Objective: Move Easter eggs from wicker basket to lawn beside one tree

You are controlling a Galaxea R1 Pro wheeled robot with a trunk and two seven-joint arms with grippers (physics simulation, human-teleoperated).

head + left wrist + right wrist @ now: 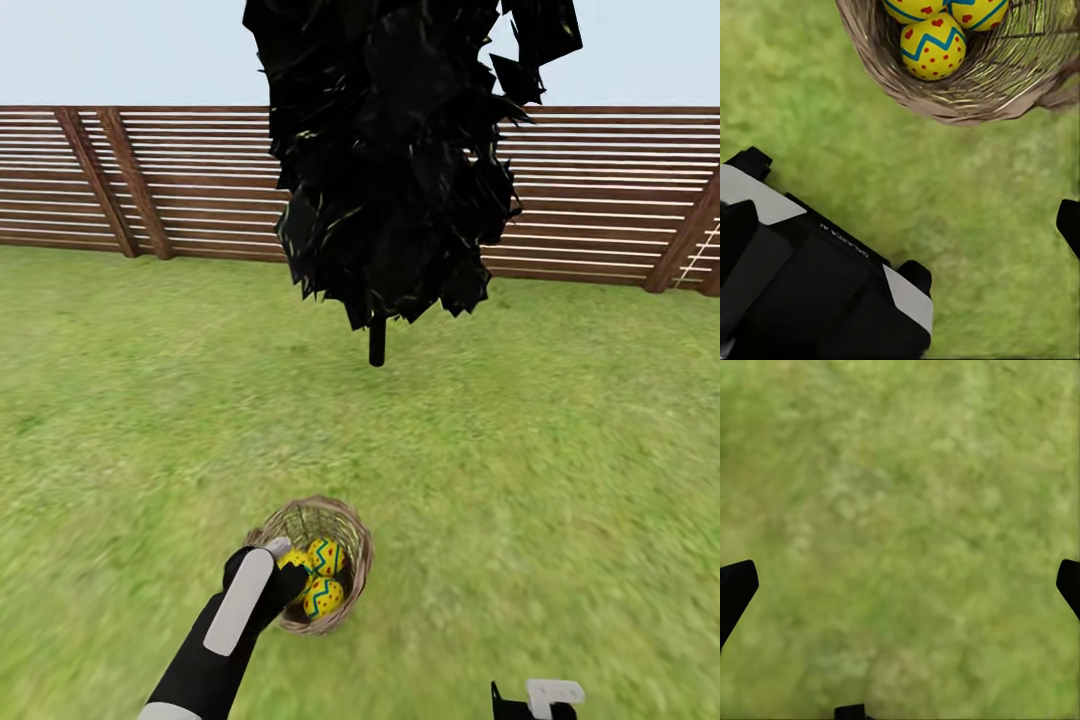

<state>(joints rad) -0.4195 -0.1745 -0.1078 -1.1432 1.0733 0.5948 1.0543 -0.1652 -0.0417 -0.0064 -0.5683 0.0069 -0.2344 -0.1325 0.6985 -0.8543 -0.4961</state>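
The wicker basket (352,530) stands on the lawn (540,450) just ahead of me, and its woven wall (967,90) also shows in the left wrist view. Three Easter eggs lie in it: one (327,555) toward the back, one (323,597) nearer me, and one (293,559) partly behind my arm. The closest egg (934,46) is yellow with red dots and a blue zigzag. My left gripper (280,550) hangs open over the basket's near-left rim, with grass between its fingertips (1069,225). My right gripper (535,702) is open low over bare grass (900,525). The tree is in view.
A black-trunked growth with a black, ragged crown (400,150) rises from the grass straight ahead, its stem (377,340) a few steps beyond the basket. A brown slatted fence (150,180) closes the yard behind it. My own black-and-white body (817,292) shows beside the basket.
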